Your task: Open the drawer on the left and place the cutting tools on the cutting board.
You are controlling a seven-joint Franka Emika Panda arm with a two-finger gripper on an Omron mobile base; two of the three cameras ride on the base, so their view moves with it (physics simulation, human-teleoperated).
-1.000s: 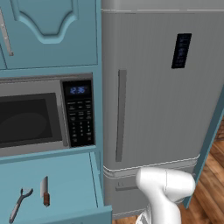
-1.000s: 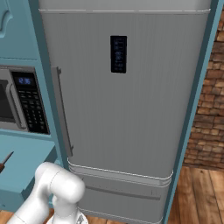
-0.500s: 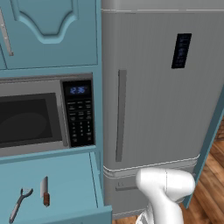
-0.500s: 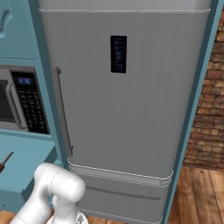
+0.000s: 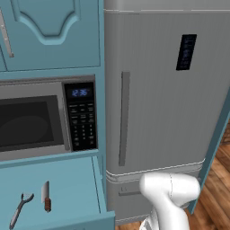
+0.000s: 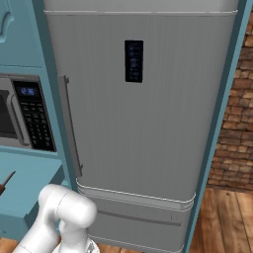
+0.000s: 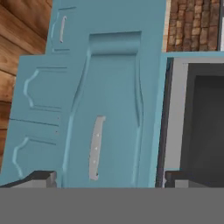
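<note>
While the drawer (image 5: 54, 197) stands pulled out below the microwave (image 5: 45, 119), the knife (image 5: 46, 196) and forked tool (image 5: 20, 209) lie side by side inside it, long axes running near to far. No tool held, jaws wide, over the drawer's silver handle (image 7: 96, 146). Both utensils probably lie beyond that front, further in. Cutting board's place: cannot tell.

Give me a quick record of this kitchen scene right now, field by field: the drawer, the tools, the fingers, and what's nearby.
drawer: open, below the microwave
knife: lying in the drawer, brown handle toward the front
forked tool: lying in the drawer, left of the knife
fingers: spread wide, holding nothing, in front of the drawer handle
fridge: grey, right of the microwave
</note>
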